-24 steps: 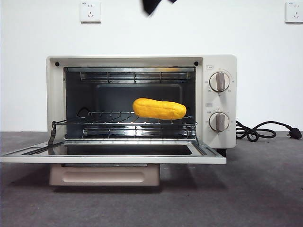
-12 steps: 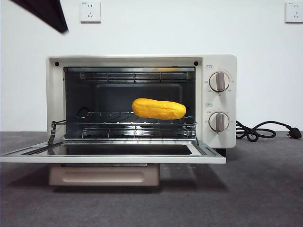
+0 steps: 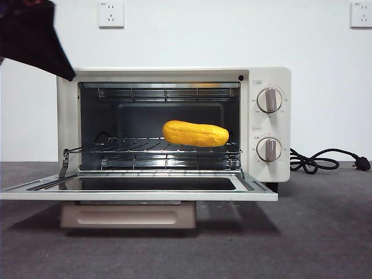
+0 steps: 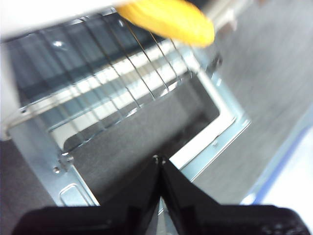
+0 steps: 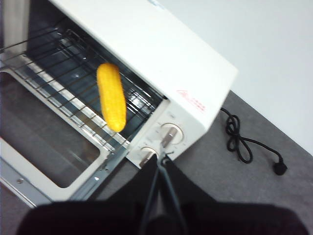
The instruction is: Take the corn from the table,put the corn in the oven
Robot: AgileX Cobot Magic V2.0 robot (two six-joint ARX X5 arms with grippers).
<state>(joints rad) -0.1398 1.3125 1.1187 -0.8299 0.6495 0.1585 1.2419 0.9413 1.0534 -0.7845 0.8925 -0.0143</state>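
The table point(image 3: 325, 232) is a flat, dark grey, faintly mottled surface spreading to both sides of the oven point(image 3: 174, 72). The oven is a cream-white box on black feet with two round knobs point(image 3: 269, 100) stacked on its right panel; its door point(image 3: 139, 195) is folded down flat toward the camera, showing a dark glass window and a wire rack point(image 3: 133, 150) across the cavity. A black power cord point(image 3: 317, 160) lies coiled on the table beside the knob panel, under a white wall outlet point(image 3: 361, 14).

The corn point(image 3: 195, 133) is a yellow-orange oblong cob with rounded ends and fine bumpy kernel rows, lying lengthwise on the rack, toward the knob side of the cavity.

The left gripper point(image 4: 159, 161) hangs above the lowered door, jaws pressed together and empty; the corn point(image 4: 168, 19) sits beyond its tips, well apart from them. In the front view it is probably the dark shape point(image 3: 32, 38) at the top left corner, overlapping the oven's upper corner.

The right gripper point(image 5: 163, 160) is above the oven's knob side, jaws together and empty, tips over the knobs point(image 5: 169, 134); the corn point(image 5: 111, 96) lies apart from them inside the oven point(image 5: 161, 54).
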